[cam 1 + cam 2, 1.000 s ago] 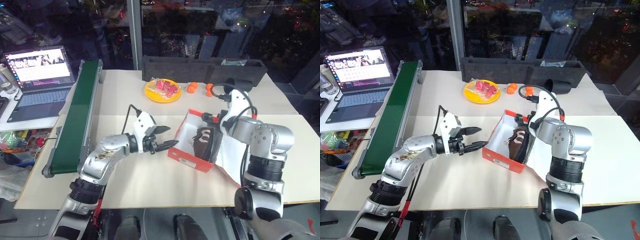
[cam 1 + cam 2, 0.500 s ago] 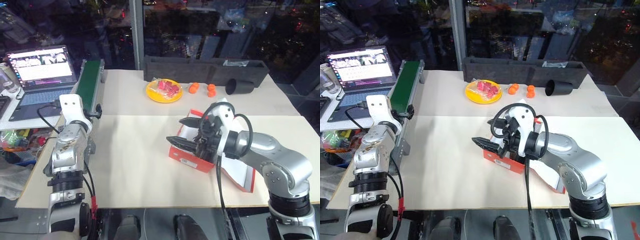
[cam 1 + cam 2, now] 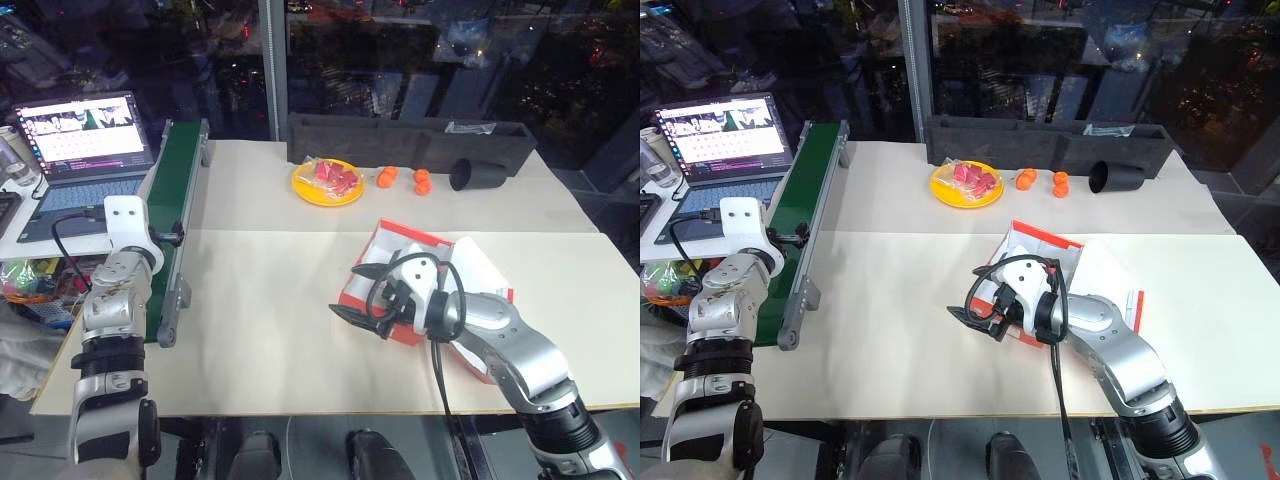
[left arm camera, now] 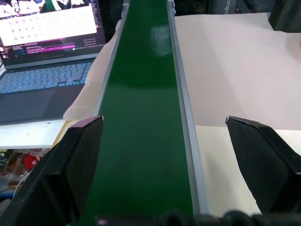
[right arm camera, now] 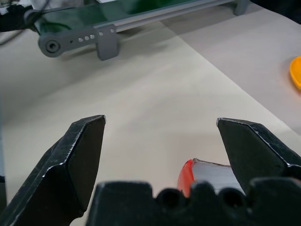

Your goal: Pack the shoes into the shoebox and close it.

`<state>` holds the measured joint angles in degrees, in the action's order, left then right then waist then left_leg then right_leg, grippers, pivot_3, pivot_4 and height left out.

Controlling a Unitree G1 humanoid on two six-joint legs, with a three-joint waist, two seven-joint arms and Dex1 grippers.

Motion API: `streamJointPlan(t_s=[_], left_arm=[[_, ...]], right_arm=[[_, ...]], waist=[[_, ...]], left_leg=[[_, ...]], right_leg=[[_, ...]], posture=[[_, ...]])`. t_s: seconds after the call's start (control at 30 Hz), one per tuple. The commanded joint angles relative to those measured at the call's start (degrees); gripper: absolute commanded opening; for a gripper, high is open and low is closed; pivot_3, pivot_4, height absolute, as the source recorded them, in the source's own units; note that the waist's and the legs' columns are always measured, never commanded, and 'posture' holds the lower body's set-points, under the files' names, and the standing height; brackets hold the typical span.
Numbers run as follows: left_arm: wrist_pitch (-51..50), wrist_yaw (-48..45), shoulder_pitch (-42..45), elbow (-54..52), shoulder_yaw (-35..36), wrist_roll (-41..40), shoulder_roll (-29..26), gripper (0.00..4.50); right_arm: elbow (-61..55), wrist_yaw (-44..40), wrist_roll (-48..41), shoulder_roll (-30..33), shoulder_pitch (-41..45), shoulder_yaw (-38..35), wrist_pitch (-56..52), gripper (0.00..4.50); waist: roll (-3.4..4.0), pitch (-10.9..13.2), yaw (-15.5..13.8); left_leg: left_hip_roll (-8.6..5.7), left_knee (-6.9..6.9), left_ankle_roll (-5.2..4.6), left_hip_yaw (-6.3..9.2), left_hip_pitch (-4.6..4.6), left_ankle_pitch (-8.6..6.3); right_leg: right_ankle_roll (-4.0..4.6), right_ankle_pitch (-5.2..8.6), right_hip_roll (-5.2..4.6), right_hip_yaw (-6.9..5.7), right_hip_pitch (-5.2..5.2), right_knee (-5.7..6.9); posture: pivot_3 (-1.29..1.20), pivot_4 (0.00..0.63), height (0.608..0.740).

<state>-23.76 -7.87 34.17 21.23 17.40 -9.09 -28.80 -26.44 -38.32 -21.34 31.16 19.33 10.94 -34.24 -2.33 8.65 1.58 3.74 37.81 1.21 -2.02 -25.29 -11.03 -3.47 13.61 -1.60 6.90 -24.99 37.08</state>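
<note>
From the head, the shoebox (image 3: 425,280) sits centre-right on the surface (image 3: 270,330), lid open, shoes unseen; my right end effector (image 3: 352,292) gapes empty at its left corner. Left wrist: my left end effector (image 4: 164,165) spreads wide over the green conveyor (image 4: 141,94). Right wrist: a red corner lies below. Closing seems not yet finished.

Left arm moved away from the box

Your left gripper (image 4: 164,165) left the shoebox (image 3: 400,262) and now hangs, jaws apart, over the green conveyor (image 4: 141,117). Your right gripper (image 3: 357,297) swung around to the box's near-left corner.
</note>
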Motion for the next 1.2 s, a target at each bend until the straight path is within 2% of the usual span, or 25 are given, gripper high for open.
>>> streamJointPlan(t_s=[0.03,0.57,1.2], left_arm=[[1.96,0.51,1.47,-1.34,0.31,0.67,-1.1,4.45],[0.7,0.44,1.13,-2.47,-0.68,0.58,-0.42,4.45],[3.45,0.06,1.74,2.11,-1.43,2.94,-2.95,4.45]], right_arm=[[-1.12,-0.01,0.51,-0.62,0.96,-0.77,1.8,4.5],[-0.23,-1.83,1.36,-1.23,1.28,-0.3,2.45,4.5],[1.75,2.08,2.44,-2.62,1.62,-1.59,0.54,4.5]], waist=[[0.0,0.0,-0.13],[0.0,0.0,-0.73],[-0.02,-0.01,-0.73]], left_leg=[[0.0,0.0,0.0,0.0,0.0,0.0],[-0.01,0.0,0.0,0.0,0.0,0.0],[-0.01,0.01,0.01,0.0,0.01,0.0]], right_leg=[[0.0,0.0,0.0,0.0,0.0,0.0],[0.0,0.0,0.0,0.0,0.0,0.01],[0.0,0.0,0.0,0.0,0.0,0.03]], posture=[[0.0,0.15,0.714],[0.0,0.15,0.714],[0.0,0.15,0.714]])
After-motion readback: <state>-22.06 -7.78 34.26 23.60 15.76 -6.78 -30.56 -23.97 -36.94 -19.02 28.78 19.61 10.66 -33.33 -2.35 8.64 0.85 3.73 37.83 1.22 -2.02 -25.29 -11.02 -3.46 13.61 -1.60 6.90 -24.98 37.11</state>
